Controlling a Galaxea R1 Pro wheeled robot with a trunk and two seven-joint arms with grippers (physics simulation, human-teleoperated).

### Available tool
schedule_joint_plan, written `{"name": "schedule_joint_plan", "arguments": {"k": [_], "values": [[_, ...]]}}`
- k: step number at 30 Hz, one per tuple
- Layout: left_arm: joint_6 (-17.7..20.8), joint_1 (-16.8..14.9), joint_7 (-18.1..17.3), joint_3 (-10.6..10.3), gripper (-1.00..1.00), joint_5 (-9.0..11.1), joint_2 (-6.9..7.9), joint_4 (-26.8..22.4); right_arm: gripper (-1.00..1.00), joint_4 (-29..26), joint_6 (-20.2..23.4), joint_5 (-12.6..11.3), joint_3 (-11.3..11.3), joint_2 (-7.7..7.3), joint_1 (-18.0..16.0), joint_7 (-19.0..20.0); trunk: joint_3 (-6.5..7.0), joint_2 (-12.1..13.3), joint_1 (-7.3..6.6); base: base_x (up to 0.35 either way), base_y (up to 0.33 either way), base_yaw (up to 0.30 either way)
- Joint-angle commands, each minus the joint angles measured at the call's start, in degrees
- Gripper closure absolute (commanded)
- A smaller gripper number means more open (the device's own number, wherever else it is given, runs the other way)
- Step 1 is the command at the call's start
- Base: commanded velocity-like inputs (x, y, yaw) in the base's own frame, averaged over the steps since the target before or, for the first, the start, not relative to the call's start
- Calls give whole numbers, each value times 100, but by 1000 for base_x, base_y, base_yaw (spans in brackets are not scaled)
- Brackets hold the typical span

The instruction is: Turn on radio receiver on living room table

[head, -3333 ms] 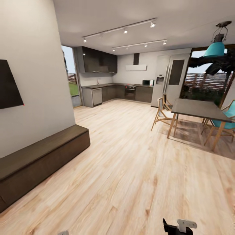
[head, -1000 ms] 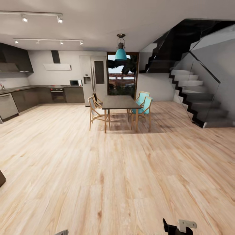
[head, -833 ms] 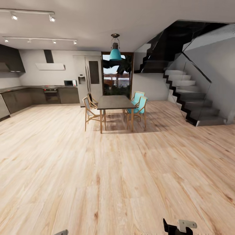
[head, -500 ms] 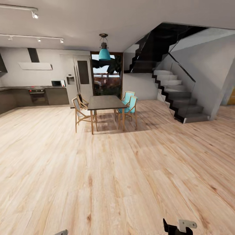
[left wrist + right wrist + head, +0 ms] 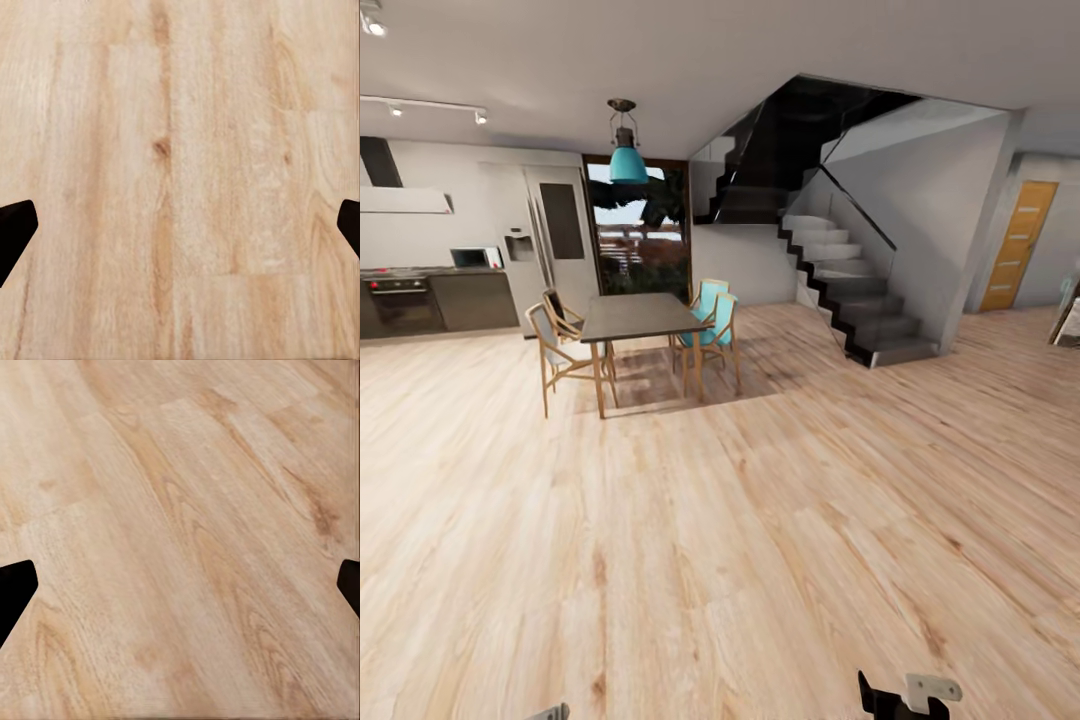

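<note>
The radio receiver and the glossy coffee table are out of view. In the left wrist view my left gripper (image 5: 180, 229) hangs open over bare wooden floor, its dark fingertips (image 5: 15, 229) at the picture's two sides with nothing between them. My right gripper (image 5: 180, 589) is open in the same way above the floor planks, and nothing lies between its fingertips (image 5: 16, 589). In the head view a part of the right arm (image 5: 908, 695) sits at the bottom edge.
A dark dining table (image 5: 635, 316) with wooden chairs (image 5: 555, 350) and teal chairs (image 5: 712, 318) stands ahead to the left. A staircase (image 5: 850, 290) with a glass side rises at the centre right. An orange door (image 5: 1015, 245) is at the far right, kitchen units (image 5: 420, 295) at the far left.
The whole picture has slid to the left, so the camera has turned right. The brown cabinet and most of the kitchen have left the picture; the stairs and the orange door have come in.
</note>
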Motion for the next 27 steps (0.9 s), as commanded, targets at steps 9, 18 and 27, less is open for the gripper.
{"name": "schedule_joint_plan", "arguments": {"k": [9,18,27], "values": [[0,0,2,-4,-100,0,-7,6,-100,3,0,0,2,2,0,0,0,0,0,0,0,-288],[0,0,11,-2,-100,0,-9,14,-100,3,0,8,-14,2,0,-3,0,0,0,0,0,-288],[-8,0,12,1,-100,0,-4,15,-100,2,0,9,-7,2,0,-9,0,0,0,0,0,-288]]}}
